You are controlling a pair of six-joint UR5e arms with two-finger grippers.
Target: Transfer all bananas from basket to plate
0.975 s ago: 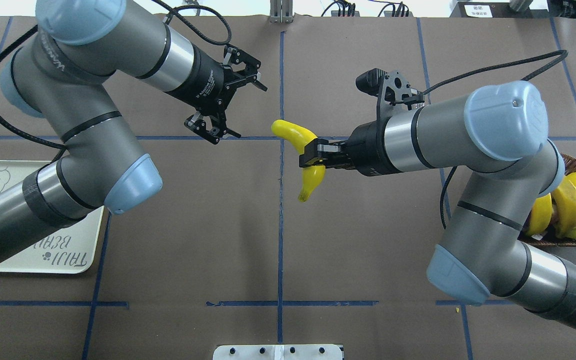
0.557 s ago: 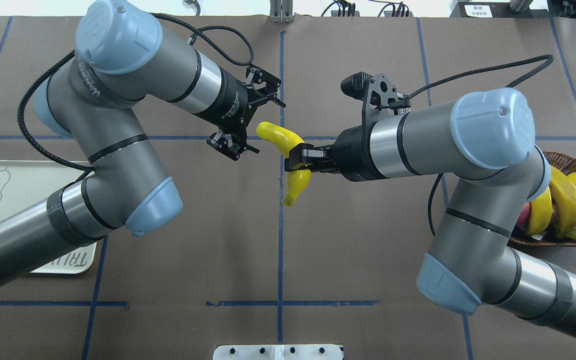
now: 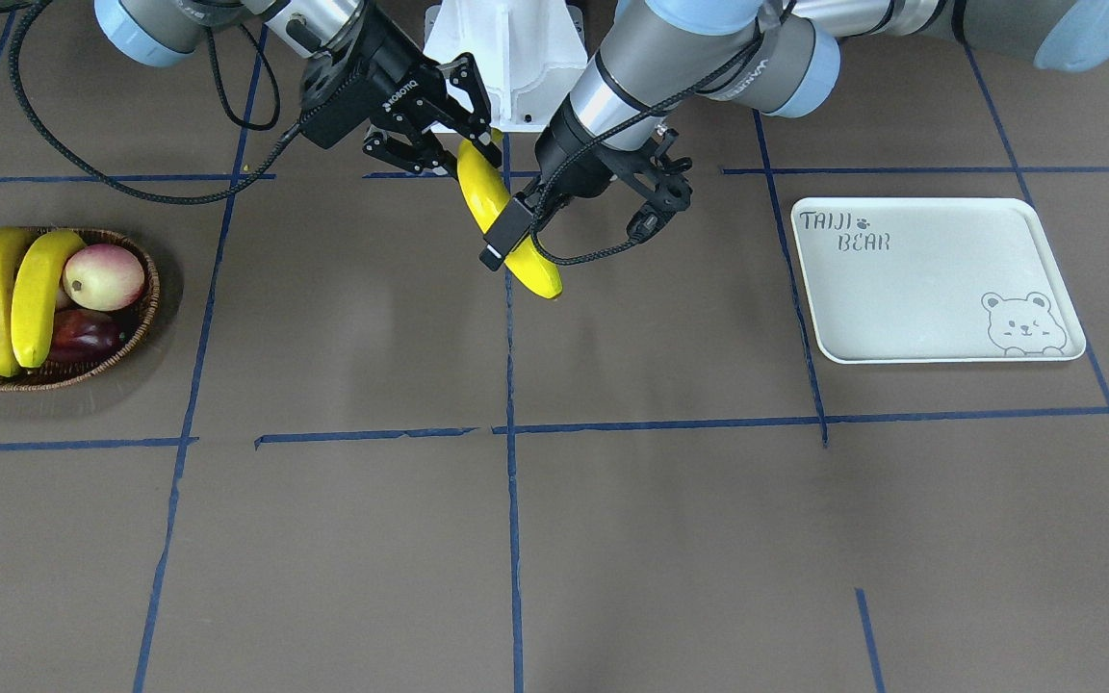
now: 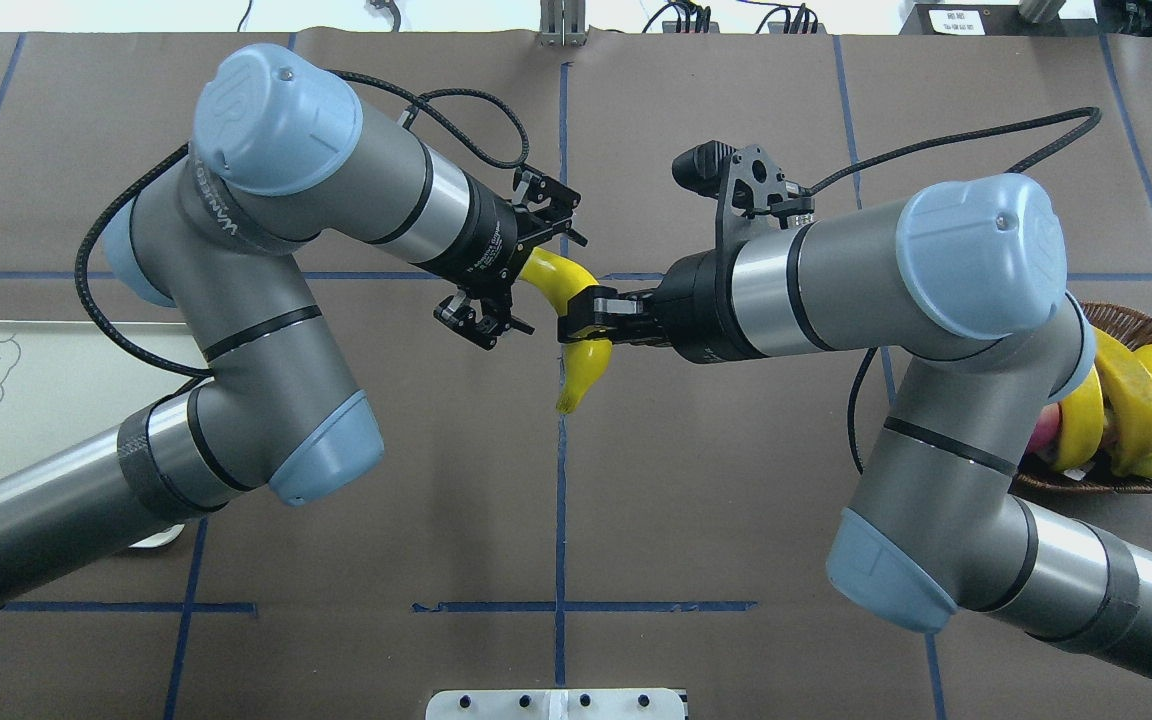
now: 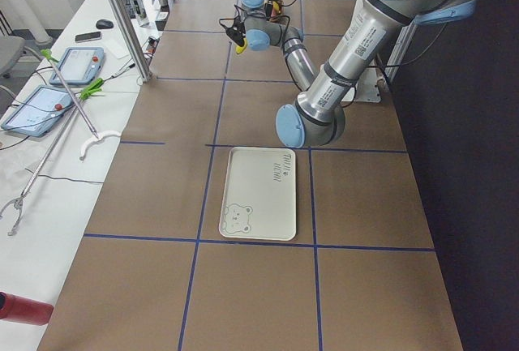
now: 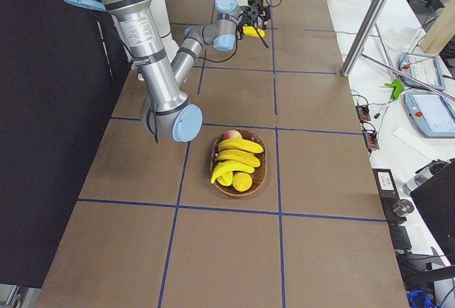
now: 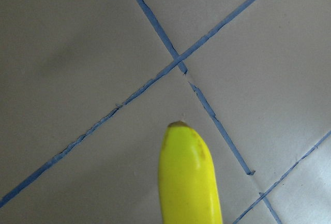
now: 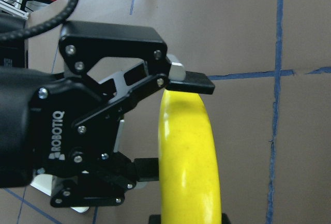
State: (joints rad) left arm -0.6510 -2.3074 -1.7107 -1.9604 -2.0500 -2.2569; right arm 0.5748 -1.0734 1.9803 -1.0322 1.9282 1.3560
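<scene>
The right gripper (image 4: 584,322), jaws clamped on a banana (image 4: 576,375) above the desk (image 4: 736,500), meets the left gripper (image 4: 551,283), jaws apart around its end, with the basket (image 3: 145,308) and plate (image 3: 901,308) well apart.

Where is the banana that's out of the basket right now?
In the overhead view, the banana hangs above the table's centre tape line, clamped in the right gripper, with the open left gripper at its far end.

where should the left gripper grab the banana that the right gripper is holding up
Probably the free half of the banana that shows above the right gripper in the overhead view, since that gripper clamps the middle. Come in from the left arm's side and close across the slim width, not along the curve. The left gripper stands open around that half.
</scene>
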